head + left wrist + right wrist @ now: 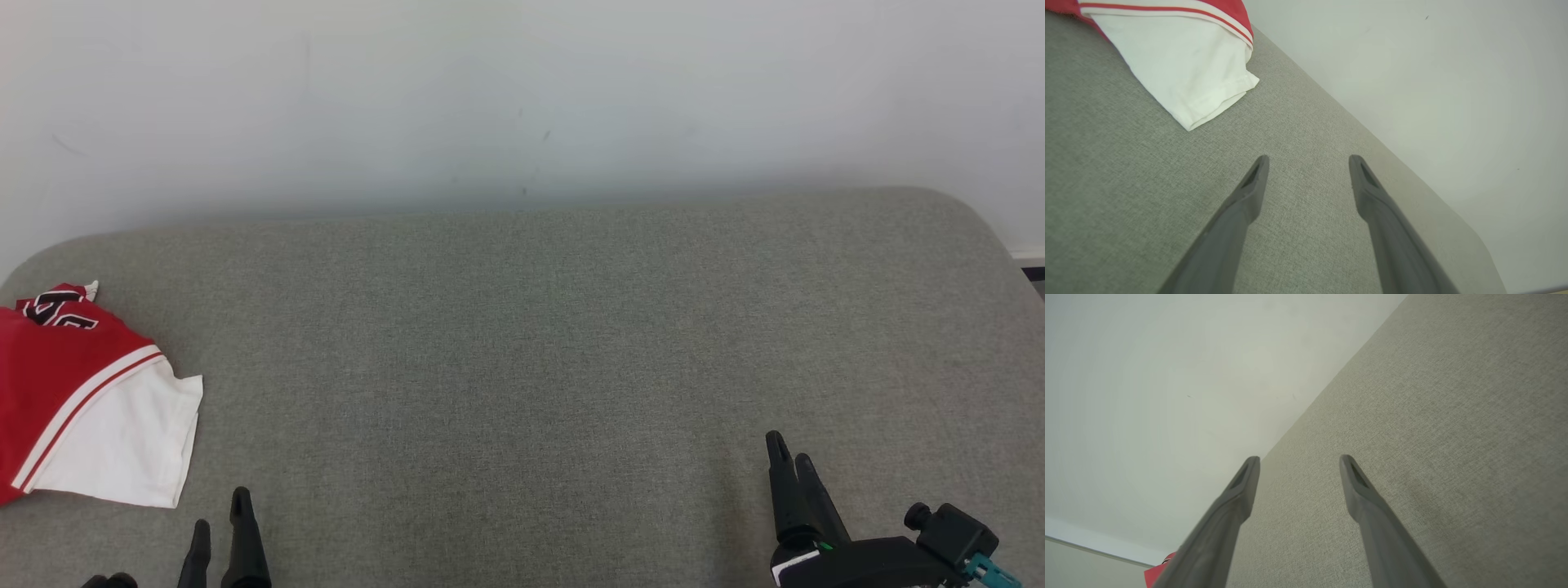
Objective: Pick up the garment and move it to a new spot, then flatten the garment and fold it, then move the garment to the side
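Red-and-white cloth, the garment (pixel 90 408) is seen lying folded at the left edge of the grey desk (pixel 522 343); its long axis is judged to run roughly from the wall side to the near side, with the white hemmed end turned toward the robot. It is expected to be soft, light and limp, and best taken by the layered white hem corner. The left tool (pixel 220 510), near that hem, and the right tool (pixel 789 451), well apart from it, are both spread wide and empty.

Grey fabric surface (pixel 522 367); folded red-white garment (pixel 82 400) at left edge.
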